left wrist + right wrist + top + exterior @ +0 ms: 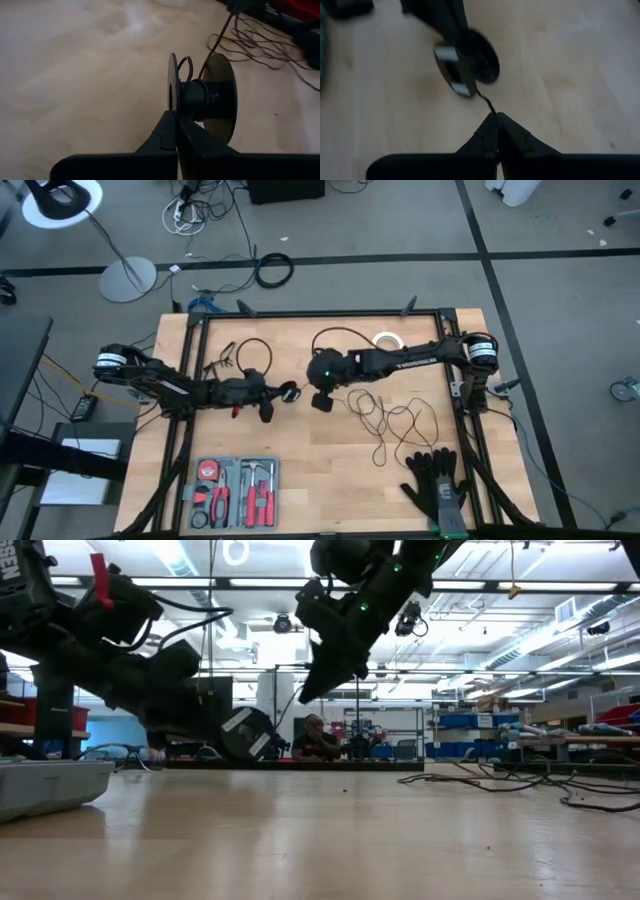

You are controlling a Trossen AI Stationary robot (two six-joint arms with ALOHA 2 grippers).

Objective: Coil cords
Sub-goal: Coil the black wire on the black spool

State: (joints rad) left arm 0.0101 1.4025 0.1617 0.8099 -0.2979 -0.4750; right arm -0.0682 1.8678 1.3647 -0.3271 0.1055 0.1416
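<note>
I see my left gripper point(176, 131) near the desk point(300, 480) centre, pinching one flange of the small round black spool point(202, 97). My right gripper point(496, 125), just beside it, is pinched on the thin black cord point(395, 420), whose loose loops trail toward the right edge.

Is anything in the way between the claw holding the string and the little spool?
Nothing visible is. The right gripper pinches the cord, which runs straight to the spool held by the left gripper over bare table.
</note>
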